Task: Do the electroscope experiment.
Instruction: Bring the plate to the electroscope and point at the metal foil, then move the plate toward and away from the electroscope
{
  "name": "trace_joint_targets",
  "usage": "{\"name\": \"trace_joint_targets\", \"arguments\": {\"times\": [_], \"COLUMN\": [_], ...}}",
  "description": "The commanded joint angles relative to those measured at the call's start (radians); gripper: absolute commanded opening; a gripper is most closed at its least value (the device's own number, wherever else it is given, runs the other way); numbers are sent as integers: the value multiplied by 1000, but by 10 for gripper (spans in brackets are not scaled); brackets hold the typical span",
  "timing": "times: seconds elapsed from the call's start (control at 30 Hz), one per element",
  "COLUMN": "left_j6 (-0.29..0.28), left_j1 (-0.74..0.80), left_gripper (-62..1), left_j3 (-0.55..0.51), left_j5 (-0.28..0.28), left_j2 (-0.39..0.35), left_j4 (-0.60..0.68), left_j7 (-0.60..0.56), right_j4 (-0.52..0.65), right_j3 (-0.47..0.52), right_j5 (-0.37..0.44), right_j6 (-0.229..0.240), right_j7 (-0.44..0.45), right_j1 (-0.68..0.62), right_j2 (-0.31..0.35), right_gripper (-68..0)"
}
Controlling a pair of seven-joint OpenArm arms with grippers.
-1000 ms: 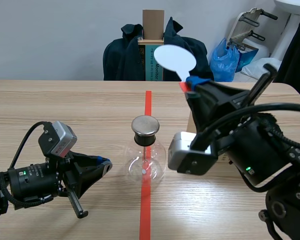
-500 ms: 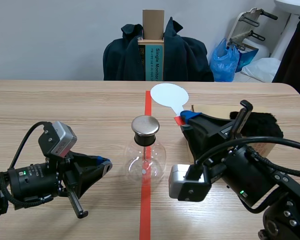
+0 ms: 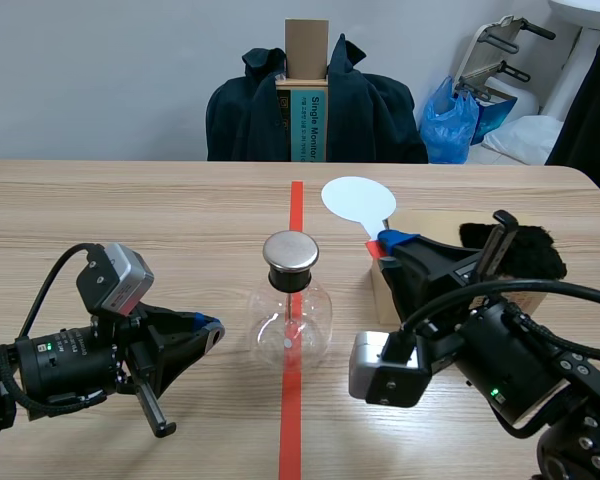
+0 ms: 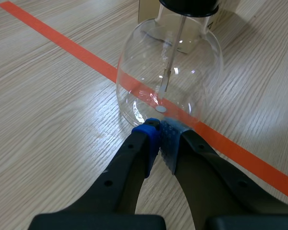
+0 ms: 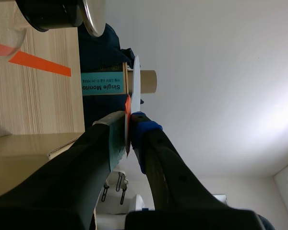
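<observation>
We see a clear round flask (image 3: 291,325), metal-capped, standing upright; a white disc paddle (image 3: 357,200) is raised near it, apart.

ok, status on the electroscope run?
Left gripper shut, empty, tips by the round clear glass flask. Right gripper shut on the white round paddle, clear of the silver metal cap. Brown cardboard box beside it.

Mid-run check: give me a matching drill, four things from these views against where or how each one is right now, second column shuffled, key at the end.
Things:
1. white paddle
2. glass flask
3. left gripper
4. black fur

States:
A. standing on the orange-red tape line
B. at the cardboard box
C. shut on nothing, tips near the flask's base
D. clamped by its stem in the right gripper

Pairs: 1-D, 2-A, 3-C, 4-B
</observation>
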Motion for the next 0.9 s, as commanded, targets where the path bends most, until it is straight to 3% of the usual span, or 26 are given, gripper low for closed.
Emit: {"name": "trace_joint_targets", "arguments": {"times": [0.0,0.2,0.67,0.87], "left_j6": [-2,-2,17,17], "left_j1": [2,2,2,2], "left_gripper": [-590,-591,-590,-590], "left_j3": [-10,-10,-10,-10], "left_j5": [-10,-10,-10,-10], "left_j2": [5,5,5,5], "left_j4": [22,22,22,22], "left_j7": [-16,-16,-17,-17], "right_j4": [14,14,14,14], "right_j3": [5,5,5,5], "right_j5": [4,4,3,-4], "right_j6": [-14,-13,-13,-6], "right_j7": [-10,8,269,331], "right_j1": [8,8,8,8], "right_j2": [11,10,10,10], "right_gripper": [-666,-666,-666,-666]}}
